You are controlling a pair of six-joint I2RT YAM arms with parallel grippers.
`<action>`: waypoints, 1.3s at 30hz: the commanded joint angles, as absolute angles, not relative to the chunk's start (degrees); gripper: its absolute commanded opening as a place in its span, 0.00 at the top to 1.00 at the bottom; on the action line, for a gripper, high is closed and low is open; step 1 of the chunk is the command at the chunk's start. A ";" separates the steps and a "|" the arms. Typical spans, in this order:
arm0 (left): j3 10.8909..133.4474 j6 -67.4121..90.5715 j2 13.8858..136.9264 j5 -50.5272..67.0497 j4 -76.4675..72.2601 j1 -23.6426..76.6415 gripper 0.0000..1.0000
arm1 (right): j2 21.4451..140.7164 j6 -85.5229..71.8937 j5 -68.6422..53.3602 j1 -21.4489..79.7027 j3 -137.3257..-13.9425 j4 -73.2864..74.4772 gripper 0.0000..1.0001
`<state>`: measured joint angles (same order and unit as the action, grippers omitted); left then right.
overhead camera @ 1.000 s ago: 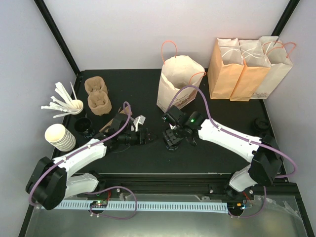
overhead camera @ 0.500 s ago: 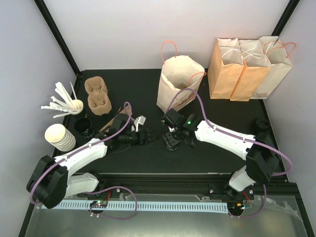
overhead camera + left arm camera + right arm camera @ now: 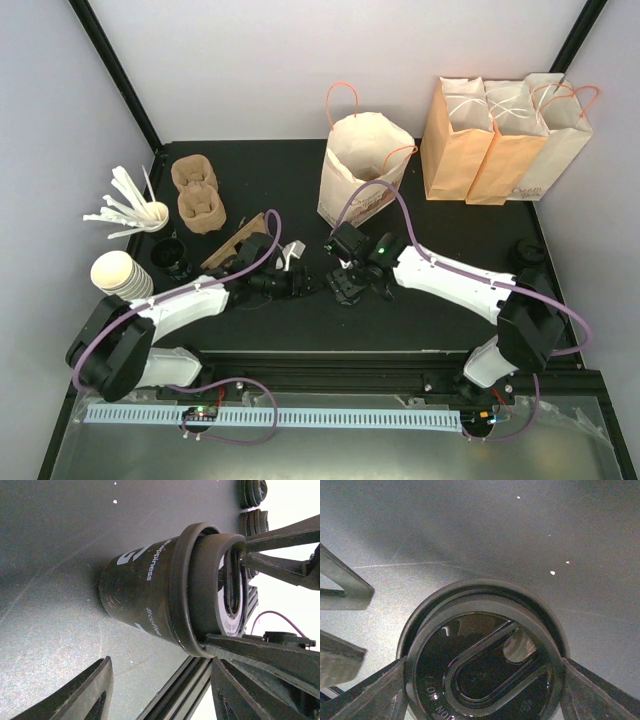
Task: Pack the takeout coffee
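My left hand (image 3: 299, 283) is low over the table (image 3: 270, 180), its fingers apart and nothing between them. Just beside it, the takeout coffee (image 3: 145, 590) stands upright on the table. My right hand (image 3: 484, 664) is clamped on its lid from above. Behind it is an open paper bag (image 3: 360, 170).

The left gripper (image 3: 301, 284) is on the move, sliding across the table to sit just left of the small black paper cup with a round black plastic lid (image 3: 145, 595), fingers pointing straight at it. The left arm (image 3: 185, 303) shifts right behind it, toward the cup, and that uncovers more of the flat brown cardboard piece (image 3: 238, 243) well left of the cup. Its purple cable (image 3: 270, 225) swings closer to the cup. The right gripper (image 3: 347, 287), over the cup, nudges slightly leftward with its wrist.
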<state>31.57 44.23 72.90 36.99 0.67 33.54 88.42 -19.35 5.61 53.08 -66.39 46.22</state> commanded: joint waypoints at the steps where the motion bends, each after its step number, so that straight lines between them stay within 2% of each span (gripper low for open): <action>1: 33.64 45.21 76.02 38.66 -3.21 34.95 0.45 | 89.90 -18.65 8.51 53.92 -64.74 47.69 0.20; 10: 34.72 47.68 80.09 40.05 -8.10 36.25 0.67 | 89.02 -19.48 8.60 53.88 -63.27 46.25 0.20; 16: 33.65 47.67 79.28 38.97 -8.42 36.32 0.69 | 88.54 -20.32 9.80 53.88 -61.99 45.75 0.20; 28: 34.82 47.50 83.34 37.10 -10.11 36.39 0.83 | 86.37 -20.03 9.32 53.71 -61.22 45.98 0.20; 39: 39.46 45.77 87.94 37.29 -9.35 38.15 0.85 | 85.61 -18.60 6.18 53.51 -60.80 45.64 0.17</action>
